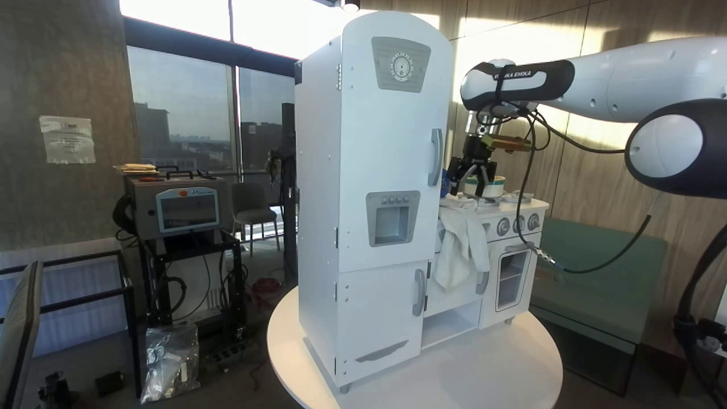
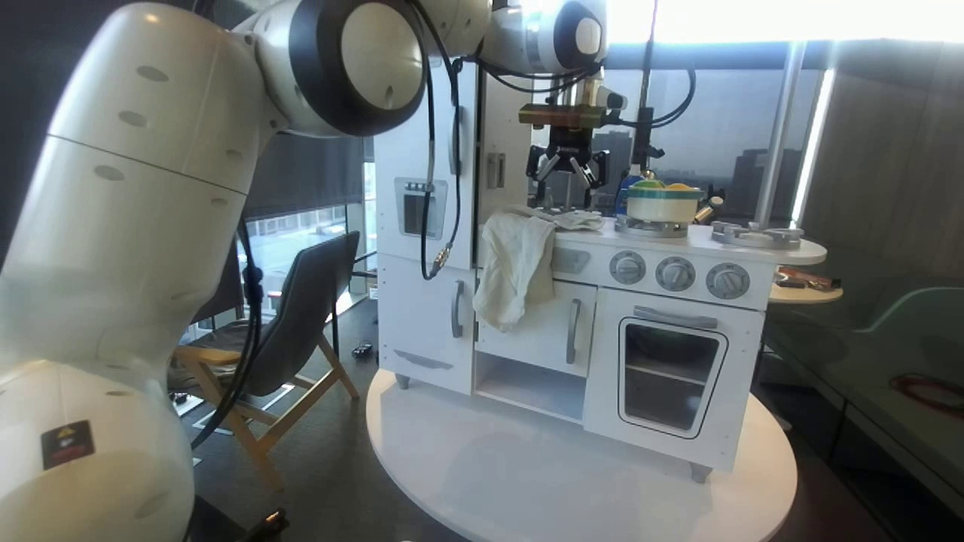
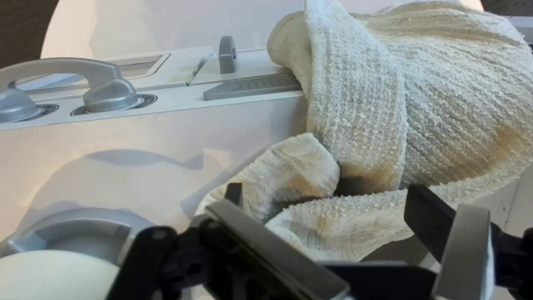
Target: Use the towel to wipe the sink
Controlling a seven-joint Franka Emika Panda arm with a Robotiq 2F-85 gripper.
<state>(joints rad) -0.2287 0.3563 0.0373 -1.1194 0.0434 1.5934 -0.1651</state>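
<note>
The towel, white with brownish patches, lies crumpled on the toy kitchen's counter. Much of it drapes over the front edge beside the tall cabinet; this hanging part of the towel shows in both exterior views. My gripper points down above the counter part of the cloth. In the wrist view the gripper stands open, its fingers wide apart over the folds, nothing held between them. The sink is hidden under the towel and behind the gripper; a dark patch below the cloth's edge cannot be told for certain.
A white pot with coloured things inside stands on a burner close to the gripper. Another burner lies farther along the counter. The tall white cabinet rises right beside the towel. A blue bottle stands behind the pot.
</note>
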